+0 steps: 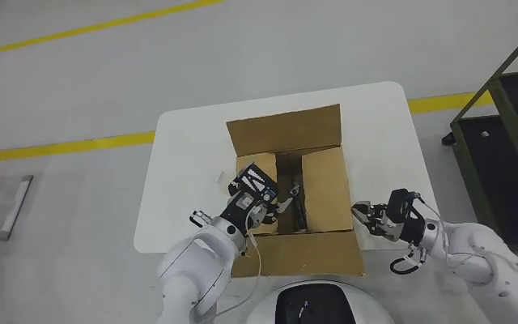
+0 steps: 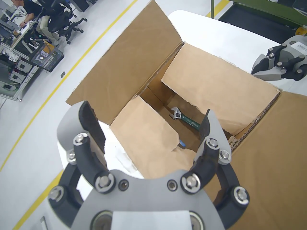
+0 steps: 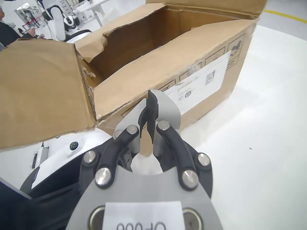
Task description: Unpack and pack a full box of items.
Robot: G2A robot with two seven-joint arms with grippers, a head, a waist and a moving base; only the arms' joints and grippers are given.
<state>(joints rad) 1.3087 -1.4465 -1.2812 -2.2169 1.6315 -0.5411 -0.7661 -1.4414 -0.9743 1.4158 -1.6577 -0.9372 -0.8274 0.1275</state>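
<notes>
Cardboard box (image 1: 283, 130), open and torn-edged, green-handled wrench (image 2: 184, 118) inside; left fingers (image 2: 91, 123) spread, right fingers (image 3: 152, 111) pressed together.

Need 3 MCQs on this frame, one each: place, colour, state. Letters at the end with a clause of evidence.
1. Where is the wrench relative to the box?
A. inside, on its floor
B. outside, against a side wall
C. on top of a folded-out flap

2. What colour is the wrench's handle?
A. red
B. green
C. yellow

3. What state is the left tool in?
A. open and empty
B. shut on the wrench
C. shut on a flap

Answers:
1 A: the left wrist view shows it down between the inner flaps.
2 B: the handle is green, with a silver head.
3 A: its fingers stand wide apart above the box, gripping nothing.
</notes>
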